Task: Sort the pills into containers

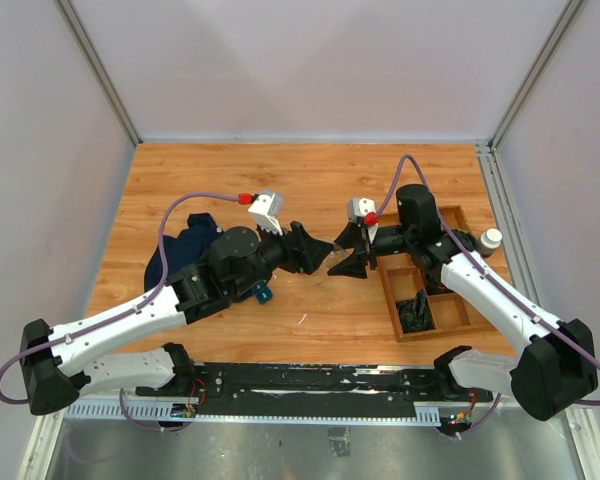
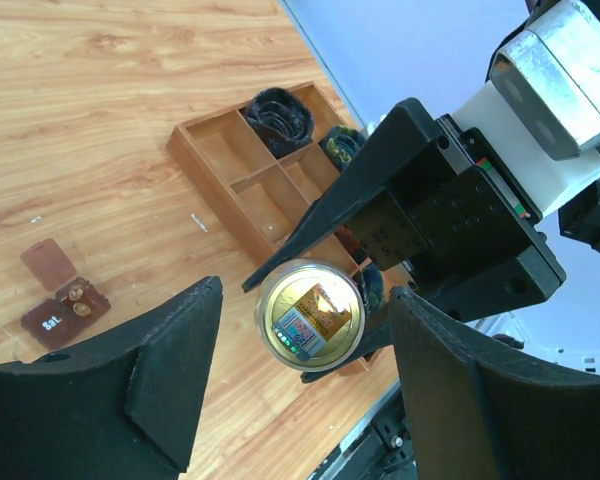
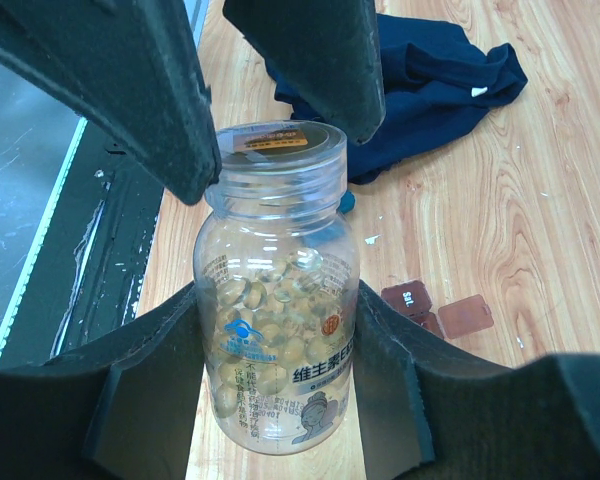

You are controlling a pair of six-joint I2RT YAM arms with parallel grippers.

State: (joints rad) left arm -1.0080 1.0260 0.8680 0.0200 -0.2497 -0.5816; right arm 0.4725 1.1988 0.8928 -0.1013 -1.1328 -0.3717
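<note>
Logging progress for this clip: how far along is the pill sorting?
Done: a few pills lie in the open pill box. In hand: the right gripper holds the pill bottle; the left gripper straddles its top, jaws apart. Left: most pills sit in the bottle.

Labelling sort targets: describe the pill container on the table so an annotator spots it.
Start at the wooden divided tray on the table; the pill box lies apart from it on bare wood. It is small, flat, dark reddish-brown, lid flipped open, a few tan pills inside, unlike the clear round bottle in the right gripper.
</note>
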